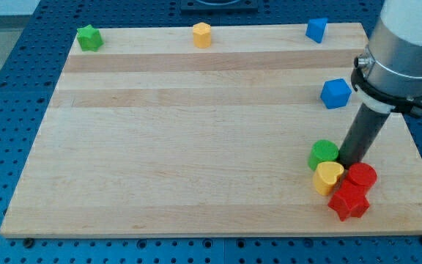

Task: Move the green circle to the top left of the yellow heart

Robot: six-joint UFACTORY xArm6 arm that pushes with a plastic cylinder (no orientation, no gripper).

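Observation:
The green circle (322,153) sits at the lower right of the wooden board (196,132), touching the top left of the yellow heart (328,177). My tip (349,161) is just to the right of the green circle and above the heart, close to the red circle (361,177). A red star (349,202) lies below the red circle, against the heart.
A blue cube (335,93) lies above my tip at the right. Another blue block (316,29), a yellow hexagon (201,34) and a green star (89,37) sit along the top edge. The arm's grey body (409,44) hangs over the upper right.

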